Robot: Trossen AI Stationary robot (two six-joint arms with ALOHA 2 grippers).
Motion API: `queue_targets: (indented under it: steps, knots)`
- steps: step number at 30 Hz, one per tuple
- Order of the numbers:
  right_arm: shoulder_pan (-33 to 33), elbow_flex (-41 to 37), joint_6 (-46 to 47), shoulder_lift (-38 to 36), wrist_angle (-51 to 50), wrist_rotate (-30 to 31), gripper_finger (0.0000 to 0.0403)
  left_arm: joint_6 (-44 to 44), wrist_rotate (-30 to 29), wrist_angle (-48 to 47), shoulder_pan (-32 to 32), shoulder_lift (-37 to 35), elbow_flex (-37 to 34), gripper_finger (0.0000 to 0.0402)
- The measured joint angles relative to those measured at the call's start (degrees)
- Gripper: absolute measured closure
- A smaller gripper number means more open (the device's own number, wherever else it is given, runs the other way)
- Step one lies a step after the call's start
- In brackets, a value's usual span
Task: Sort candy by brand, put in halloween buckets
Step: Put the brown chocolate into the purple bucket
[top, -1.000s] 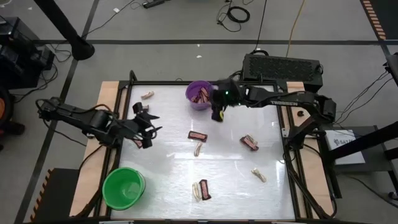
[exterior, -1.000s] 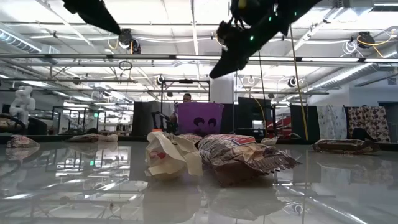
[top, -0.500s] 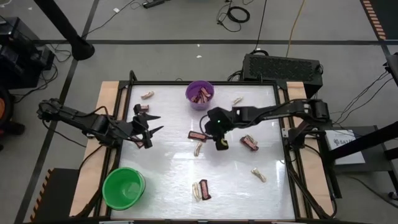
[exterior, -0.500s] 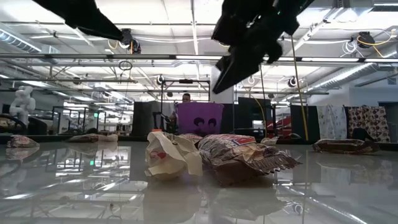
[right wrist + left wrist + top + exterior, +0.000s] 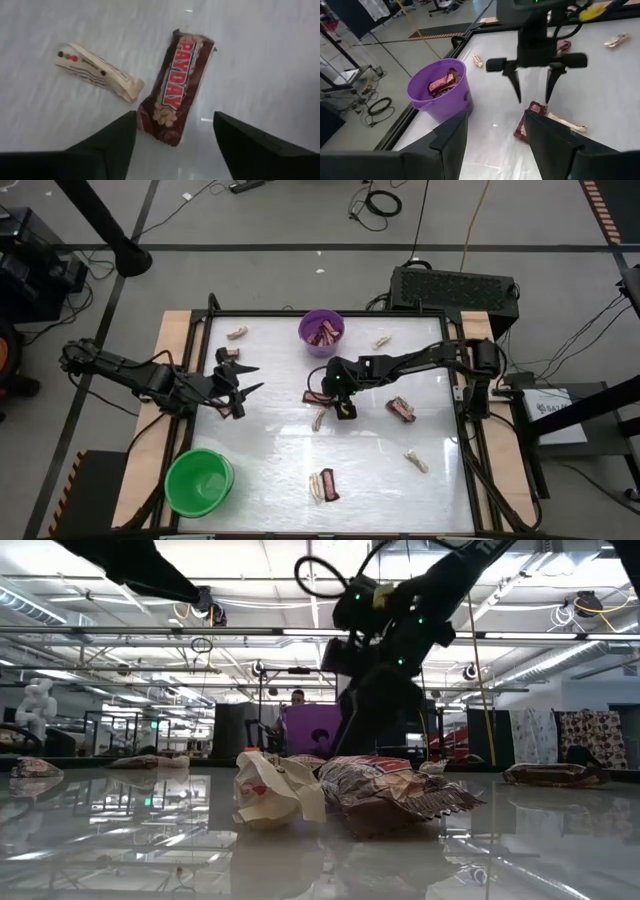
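Observation:
My right gripper (image 5: 532, 87) stands open at the table's middle, pointing down just above a dark brown candy bar (image 5: 176, 107) that lies flat. The fingers are on either side of the bar and clear of it. A cream twisted candy (image 5: 100, 75) lies flat beside the bar. The purple bucket (image 5: 322, 332) at the far edge holds brown bars. The green bucket (image 5: 198, 480) stands at the near left corner. My left gripper (image 5: 245, 380) hovers open over the table's left part with nothing between its fingers.
More candy lies scattered flat on the table: cream pieces (image 5: 237, 333) (image 5: 382, 341) near the far edge, a brown bar (image 5: 400, 409) right of the middle, a cream piece (image 5: 416, 461) at the near right, and a cream and brown pair (image 5: 323, 484) near the front.
My right gripper has come away from above the purple bucket toward the table's near edge and gone down, tipping more steeply, until it stands just over the brown bar at the middle. My left gripper has sunk a little.

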Motion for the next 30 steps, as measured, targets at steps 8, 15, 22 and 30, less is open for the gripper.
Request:
queue_targets:
  steps: [8, 15, 22, 30]
  knots:
    - [-0.45, 0.02, 2.21, 3.96, 1.05, -0.16, 0.0125, 0.0, 2.33, 1.21, 0.0, 0.0, 0.0, 0.0199]
    - [-0.41, 0.2, 3.28, 4.7, 1.12, -0.29, 0.0175, -0.41, 2.51, 0.61, 0.0, 0.0, 0.0, 0.0199]
    - [-0.43, 0.07, 3.4, 3.25, -1.17, 0.07, 0.0304, -1.95, 3.5, -0.75, 0.0, 1.37, 0.05, 0.0199]
    - [-0.43, -0.02, 3.06, -0.4, -6.16, -0.02, 0.0392, -2.88, 3.78, -1.43, 0.0, 4.23, 0.07, 0.0199]
